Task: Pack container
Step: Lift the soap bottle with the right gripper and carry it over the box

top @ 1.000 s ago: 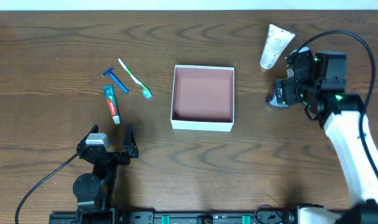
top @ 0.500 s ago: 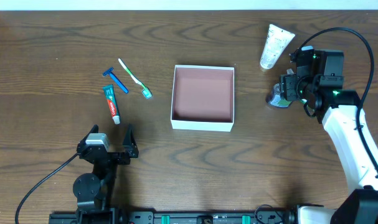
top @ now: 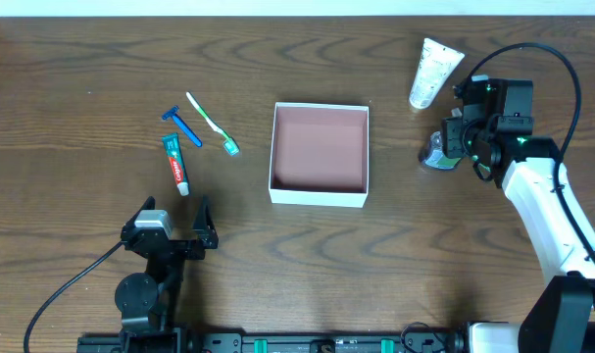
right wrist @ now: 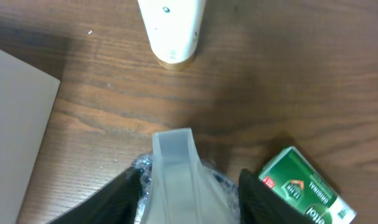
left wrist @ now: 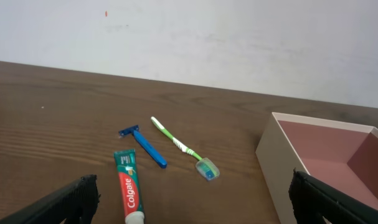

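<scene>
Table: dark brown wood (top: pixel 81 59), with a pale wall behind it in the left wrist view.
Box: the white box (top: pixel 318 192) with a reddish floor sits in the middle of the table; nothing is inside.
Right gripper: the right gripper (top: pixel 444 152) is to the right of the box, its fingers (right wrist: pixel 125 196) wide apart on both sides of a clear plastic item (right wrist: pixel 176 165). I cannot tell if they already press it.
Left gripper: the left gripper (top: pixel 174 212) is in front of the box to the left, spread wide and holding nothing.
Neighbours: a green soap box (right wrist: pixel 301 190) lies just beside the clear item; a white tube (top: pixel 434 71) is behind it.
Left of box: toothpaste (top: pixel 176 164), razor (top: pixel 182 126), toothbrush (top: pixel 212 125).
Advice: I think the step is grasping. Close gently and centred, since the plastic probably bends, and keep the right finger away from the soap box.
</scene>
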### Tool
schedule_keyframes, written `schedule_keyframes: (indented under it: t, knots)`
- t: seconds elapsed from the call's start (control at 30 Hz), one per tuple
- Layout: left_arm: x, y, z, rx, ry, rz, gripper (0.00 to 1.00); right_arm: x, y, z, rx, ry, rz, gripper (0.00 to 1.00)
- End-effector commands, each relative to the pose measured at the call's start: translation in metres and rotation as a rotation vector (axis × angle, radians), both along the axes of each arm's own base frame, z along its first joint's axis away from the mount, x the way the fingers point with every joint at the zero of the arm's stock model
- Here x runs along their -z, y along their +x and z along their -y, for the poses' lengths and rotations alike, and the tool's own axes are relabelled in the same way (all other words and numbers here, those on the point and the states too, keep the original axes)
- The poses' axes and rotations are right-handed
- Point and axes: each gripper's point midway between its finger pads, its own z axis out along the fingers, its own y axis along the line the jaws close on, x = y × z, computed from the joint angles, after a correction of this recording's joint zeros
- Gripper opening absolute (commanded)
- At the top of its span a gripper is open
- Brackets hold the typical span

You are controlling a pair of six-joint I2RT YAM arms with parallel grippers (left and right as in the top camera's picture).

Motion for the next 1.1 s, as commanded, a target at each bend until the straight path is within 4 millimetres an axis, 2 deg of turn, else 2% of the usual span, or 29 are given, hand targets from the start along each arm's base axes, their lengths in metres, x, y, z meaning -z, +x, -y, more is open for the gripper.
schedule_keyframes:
  t: [0.0, 0.27, 0.43, 0.63, 0.73, 0.87, 1.07]
  knots:
    - [0.015, -0.001, 0.000, 0.005, 0.013, -0.047, 0.98, -0.005, 0.004, 0.003, 0.016, 0.006, 0.015, 0.43]
    - [0.015, -0.001, 0.000, 0.005, 0.013, -0.047, 0.98, -0.005, 0.004, 0.003, 0.016, 0.006, 0.015, 0.09]
    - [0.015, -0.001, 0.000, 0.005, 0.013, -0.047, 0.98, -0.005, 0.004, 0.002, 0.016, 0.007, 0.016, 0.01]
    - [0.015, -0.001, 0.000, 0.005, 0.013, -0.047, 0.98, -0.013, 0.007, -0.008, -0.019, 0.047, 0.045, 0.01]
    - [0.015, -0.001, 0.000, 0.005, 0.013, -0.047, 0.98, -0.032, 0.011, -0.018, -0.057, 0.088, 0.105, 0.01]
    - [0.015, -0.001, 0.000, 0.005, 0.013, -0.047, 0.98, -0.067, 0.011, -0.034, -0.116, 0.126, 0.203, 0.01]
    - [0.015, -0.001, 0.000, 0.005, 0.013, -0.047, 0.98, -0.115, -0.002, -0.063, -0.212, 0.114, 0.331, 0.01]
